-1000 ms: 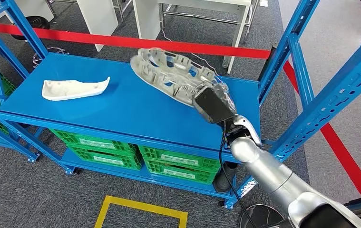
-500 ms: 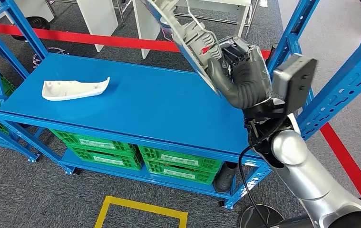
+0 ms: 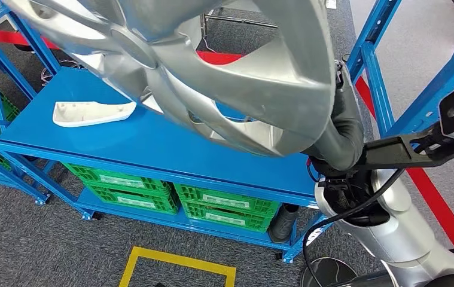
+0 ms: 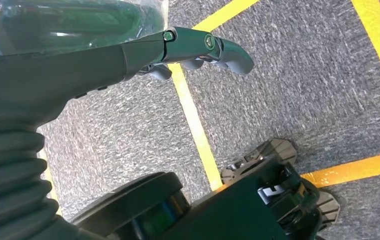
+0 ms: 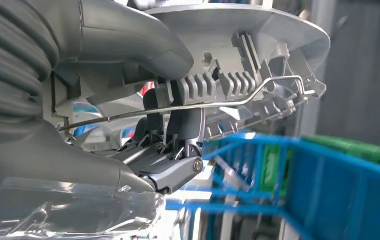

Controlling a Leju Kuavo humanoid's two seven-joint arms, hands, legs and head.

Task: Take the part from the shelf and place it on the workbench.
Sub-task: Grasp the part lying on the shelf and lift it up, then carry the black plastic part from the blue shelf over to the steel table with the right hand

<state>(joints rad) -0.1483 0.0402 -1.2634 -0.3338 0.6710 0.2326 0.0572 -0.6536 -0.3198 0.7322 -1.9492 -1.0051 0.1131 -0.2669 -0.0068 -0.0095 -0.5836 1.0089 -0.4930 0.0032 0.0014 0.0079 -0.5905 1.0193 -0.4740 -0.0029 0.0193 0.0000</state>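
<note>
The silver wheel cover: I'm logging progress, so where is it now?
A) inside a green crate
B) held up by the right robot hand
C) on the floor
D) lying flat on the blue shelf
B: the right robot hand grips the silver wheel cover, lifted above the blue shelf.

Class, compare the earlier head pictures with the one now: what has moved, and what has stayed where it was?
The right hand, gripping the silver wheel cover throughout, has lifted it off the blue shelf and swung it up close to the head camera, its outer face now toward the viewer. The white part lies where it lay on the shelf, and the green crates are unchanged.
</note>
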